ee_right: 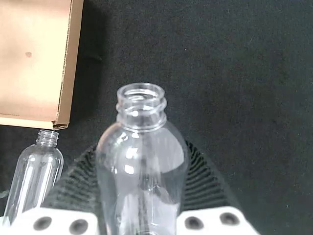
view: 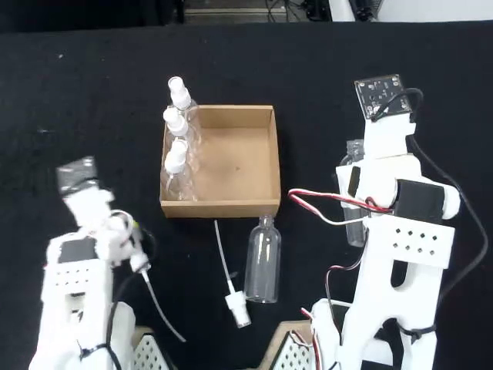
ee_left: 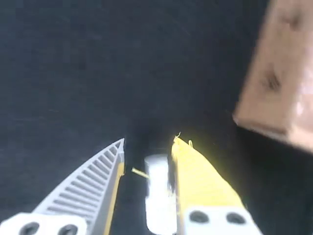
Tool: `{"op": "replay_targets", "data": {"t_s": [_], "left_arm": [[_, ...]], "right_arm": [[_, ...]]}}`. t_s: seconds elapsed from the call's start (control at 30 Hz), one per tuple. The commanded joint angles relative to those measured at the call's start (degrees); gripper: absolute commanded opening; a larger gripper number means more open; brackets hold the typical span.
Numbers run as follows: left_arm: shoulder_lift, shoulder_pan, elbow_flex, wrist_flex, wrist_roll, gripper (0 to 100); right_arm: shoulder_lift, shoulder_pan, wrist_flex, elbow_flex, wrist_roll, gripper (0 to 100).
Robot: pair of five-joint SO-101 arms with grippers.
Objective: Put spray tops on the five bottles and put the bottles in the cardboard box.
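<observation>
The cardboard box sits mid-table, with three capped bottles standing along its left wall. My left gripper, in front of the box's left corner, is part open around a white spray top whose thin tube trails toward the front edge. To the right of the box, my right gripper is shut on a clear open-necked bottle. Another uncapped bottle lies in front of the box. A loose spray top lies beside it.
The table is covered in black cloth. The box corner is close to the left gripper, and its right wall faces the held bottle. Red and white cables loop off the right arm. Both arm bases stand at the front edge.
</observation>
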Motion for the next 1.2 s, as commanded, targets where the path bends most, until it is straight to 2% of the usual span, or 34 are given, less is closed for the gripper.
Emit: {"op": "replay_targets", "data": {"t_s": [0.0,0.13,0.23,0.3,0.37,0.57,0.7,0.93,1.17], "left_arm": [[0.18,-7.52,-5.32,-0.79,-0.53,14],[0.18,-3.47,-6.99,6.24,-0.97,15],[0.18,1.54,-9.80,13.01,-0.62,23],[0.18,3.38,-10.42,14.15,-0.44,29],[0.18,3.65,-10.07,13.98,-0.44,29],[0.26,2.51,-8.04,13.54,-0.88,19],[2.81,1.89,-7.87,13.63,-0.97,21],[17.93,2.95,-10.77,13.63,-4.22,22],[21.01,2.59,-9.80,7.74,-4.13,22]], "right_arm": [[-0.31,-0.62,-0.88,-1.36,-0.26,1.5],[-0.31,-0.62,-0.70,-1.36,-0.26,1.5],[-0.31,-0.53,-0.70,-1.36,-0.26,1.5],[-0.31,-0.53,-0.70,-1.36,-0.26,1.5],[-0.31,-0.53,-0.70,-1.36,-0.18,1.5],[-0.31,-0.44,-0.79,-1.45,0.00,1.5],[-0.31,-0.53,-0.70,-2.24,0.00,1.5],[-0.31,-0.53,-0.62,-3.21,-0.35,1.5],[-0.31,-0.53,-0.62,-3.21,-0.35,1.5]]}}
